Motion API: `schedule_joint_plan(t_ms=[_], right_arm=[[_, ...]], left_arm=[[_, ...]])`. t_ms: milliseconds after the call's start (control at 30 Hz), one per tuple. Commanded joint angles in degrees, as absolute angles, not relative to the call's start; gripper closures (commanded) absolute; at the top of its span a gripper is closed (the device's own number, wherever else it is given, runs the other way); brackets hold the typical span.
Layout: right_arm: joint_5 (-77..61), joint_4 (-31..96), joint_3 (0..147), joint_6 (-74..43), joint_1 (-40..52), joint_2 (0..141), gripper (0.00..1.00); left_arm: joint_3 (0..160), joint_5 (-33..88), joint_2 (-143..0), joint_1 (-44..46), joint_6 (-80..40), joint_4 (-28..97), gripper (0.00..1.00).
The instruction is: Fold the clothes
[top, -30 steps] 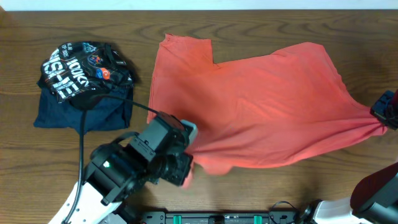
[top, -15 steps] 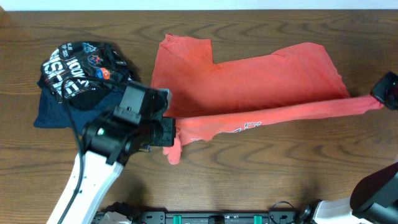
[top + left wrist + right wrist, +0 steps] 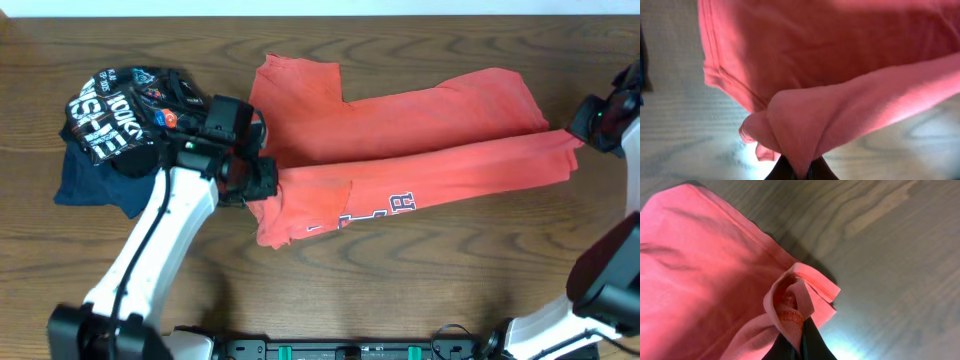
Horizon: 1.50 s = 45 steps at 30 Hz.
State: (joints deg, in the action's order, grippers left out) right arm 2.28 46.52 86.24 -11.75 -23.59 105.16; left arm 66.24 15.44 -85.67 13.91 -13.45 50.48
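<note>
Orange-red T-shirt right of black garment, nearer end clenched in left gripper, farther end in right gripper.

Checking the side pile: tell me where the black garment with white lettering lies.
In the overhead view, the black garment lies far left, bunched atop the navy garment, left of the orange-red T-shirt.

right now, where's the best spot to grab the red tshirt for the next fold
Probably the short ends of the orange-red T-shirt, where both pincers pinch it: left pincer on the bunched left end, right pincer on the right corner. Come in low from the outer sides. The cloth lies as a long doubled band, so its ends give free edges.
</note>
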Motion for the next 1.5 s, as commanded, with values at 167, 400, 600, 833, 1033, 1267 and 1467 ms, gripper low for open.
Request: schedule_joint_plan(t_ms=[167, 400, 600, 833, 1033, 1267, 1467], right_arm=[[1.02, 40.84, 86.32, -9.96, -20.49, 111.33, 0.99], [1.02, 36.56, 86.32, -10.24, -19.03, 114.87, 0.99], [0.99, 32.56, 86.32, -10.68, -18.26, 116.01, 0.99], [1.56, 29.98, 86.35, -10.66, -17.69, 115.87, 0.65], [4.60, 36.03, 86.35, -10.68, -19.62, 115.20, 0.57], [11.22, 51.51, 85.38, -11.31, -23.77, 115.24, 0.55], [9.19, 50.06, 81.19, -11.97, -27.35, 115.24, 0.54]], left_arm=[[66.83, 14.50, -93.19, 13.28, -12.71, 44.31, 0.94], [66.83, 14.48, -94.45, 13.28, -12.73, 41.01, 0.94], [65.95, 14.26, -94.45, 13.30, -12.73, 40.91, 0.94], [64.47, 13.37, -94.45, 13.28, -12.71, 40.60, 0.42], [66.50, 13.54, -93.08, 12.49, -12.71, 40.60, 0.38], [66.15, 18.02, -91.39, 15.92, -12.71, 45.84, 0.38], [61.65, 17.91, -91.77, 22.00, -12.69, 43.66, 0.38]])
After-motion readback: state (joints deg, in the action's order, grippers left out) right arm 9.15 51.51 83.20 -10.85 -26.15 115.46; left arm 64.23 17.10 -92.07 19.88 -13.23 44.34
